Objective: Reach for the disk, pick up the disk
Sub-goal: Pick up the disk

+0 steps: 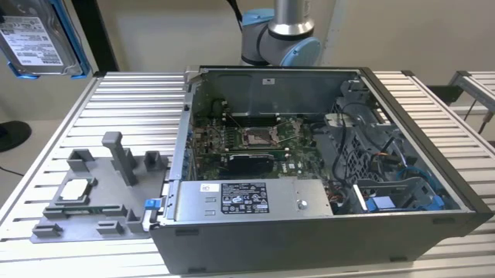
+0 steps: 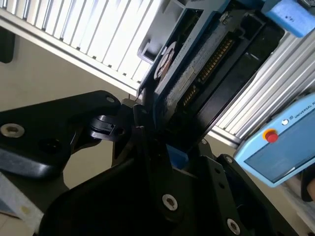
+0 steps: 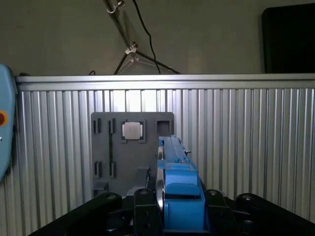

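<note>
Ribbed table (image 3: 246,128) and fixture (image 3: 101,147) lie below clamped disk (image 3: 172,155).

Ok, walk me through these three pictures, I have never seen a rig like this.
The machine is one robot arm ending in a gripper. The exterior view comes from a camera off the arm and looks down on a ribbed metal table. On the table stand an open computer case and, toward the exterior view's left, a grey holder plate with a small square silver chip on it. The two wrist views come from cameras riding on the arm, so they look along the gripper. The gripper is closed on the disk, a hard drive in a blue bracket. The disk is held up in the air, clear of the table.
</note>
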Robot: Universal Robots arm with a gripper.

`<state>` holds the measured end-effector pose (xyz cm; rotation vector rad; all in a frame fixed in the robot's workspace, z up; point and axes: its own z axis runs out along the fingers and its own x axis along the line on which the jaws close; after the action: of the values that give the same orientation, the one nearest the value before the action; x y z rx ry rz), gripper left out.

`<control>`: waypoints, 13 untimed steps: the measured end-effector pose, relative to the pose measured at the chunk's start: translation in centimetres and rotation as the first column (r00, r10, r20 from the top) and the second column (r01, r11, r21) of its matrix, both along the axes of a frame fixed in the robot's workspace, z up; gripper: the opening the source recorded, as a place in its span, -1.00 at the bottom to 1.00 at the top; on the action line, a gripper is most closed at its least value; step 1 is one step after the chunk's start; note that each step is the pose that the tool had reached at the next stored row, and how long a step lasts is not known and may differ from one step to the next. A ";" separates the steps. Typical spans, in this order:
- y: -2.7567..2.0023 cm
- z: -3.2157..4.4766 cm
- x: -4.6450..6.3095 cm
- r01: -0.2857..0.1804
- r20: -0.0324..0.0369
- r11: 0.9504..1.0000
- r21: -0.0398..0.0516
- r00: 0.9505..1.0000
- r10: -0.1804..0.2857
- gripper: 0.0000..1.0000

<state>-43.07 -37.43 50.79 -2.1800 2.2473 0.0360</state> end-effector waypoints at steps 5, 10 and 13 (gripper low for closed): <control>0.00 0.01 0.6 0.000 0.000 1.000 0.000 1.000 0.000 -1.00; 0.00 0.00 1.6 0.000 0.000 1.000 0.000 1.000 0.000 -1.00; 0.00 0.00 2.4 0.000 0.000 1.000 0.000 1.000 0.000 -1.00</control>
<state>-40.65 -37.43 50.79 -2.1801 2.2472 0.0359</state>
